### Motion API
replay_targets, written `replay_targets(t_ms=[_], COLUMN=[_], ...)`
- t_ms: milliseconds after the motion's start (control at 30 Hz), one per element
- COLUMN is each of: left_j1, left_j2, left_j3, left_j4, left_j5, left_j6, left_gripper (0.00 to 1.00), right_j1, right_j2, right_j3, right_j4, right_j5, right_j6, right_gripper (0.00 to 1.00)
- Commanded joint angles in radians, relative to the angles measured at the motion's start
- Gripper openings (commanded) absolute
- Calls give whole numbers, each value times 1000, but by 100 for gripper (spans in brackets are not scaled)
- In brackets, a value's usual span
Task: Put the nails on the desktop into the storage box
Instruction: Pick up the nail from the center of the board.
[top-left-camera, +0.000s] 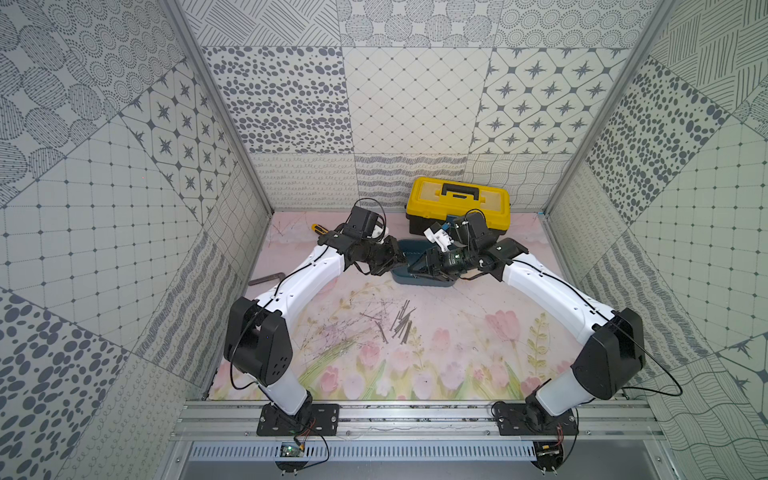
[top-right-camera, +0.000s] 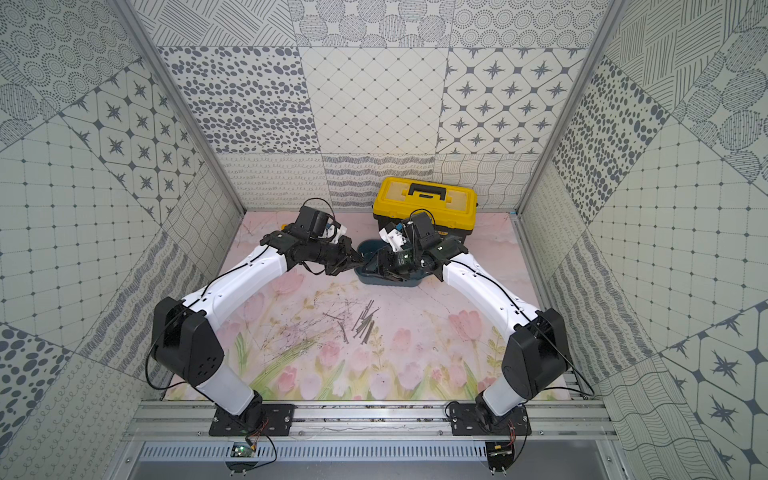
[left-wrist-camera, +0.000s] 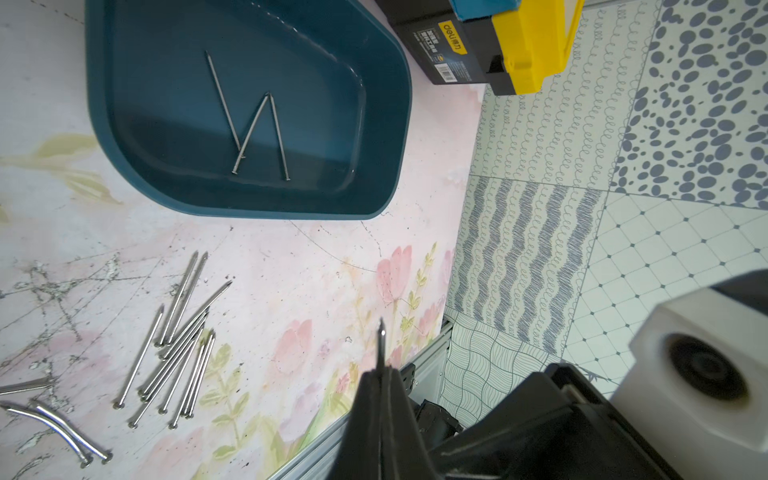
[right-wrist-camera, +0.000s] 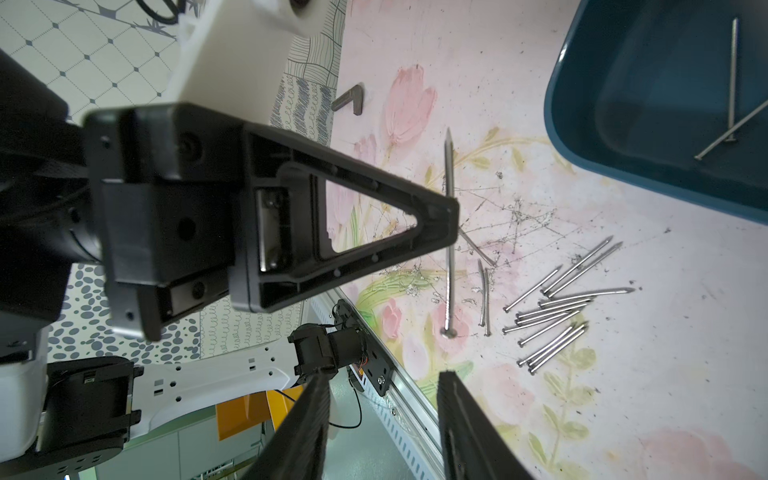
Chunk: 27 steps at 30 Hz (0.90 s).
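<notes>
Left pincer (left-wrist-camera: 381, 372) clamped on held nail (right-wrist-camera: 449, 274), just beside storage box (left-wrist-camera: 166, 95). Right pincer (right-wrist-camera: 382, 378) half-spread, empty, by the box. Three nails (left-wrist-camera: 257, 129) inside; pile (left-wrist-camera: 178, 345) on table (left-wrist-camera: 291, 270) near box. Advice: clear the rim, go low, then release.

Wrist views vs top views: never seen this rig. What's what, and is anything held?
A white left arm and right arm are bolted at the front of a flowered desktop. Both top views look down from one overhead camera pair. Each wrist view rides on an arm, looking along its jaws. On the desktop lie loose nails, a teal storage box with three nails inside, a yellow toolbox and an L-shaped bar. The left jaws are shut on one nail; the right jaws stand open, empty.
</notes>
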Motion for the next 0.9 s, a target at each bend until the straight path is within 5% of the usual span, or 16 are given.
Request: replay_targets(t_ms=[0,367,867], left_j1=[7,7,5], left_j2=[-5,4,25], left_j3=[5,6,50], left_j4=[74,86,-16], left_j5=[109,148,178], left_j6=[-23,-36,59], left_gripper=[0,0,0], right_j1=[1,1,-7], right_j2=[19,25,32], right_j3=[-10,-9,-11], right_j4=[40,43,14], right_j5=[-17,-10,28], right_j6=[-3,-2,-22], right_gripper=[46,35,39])
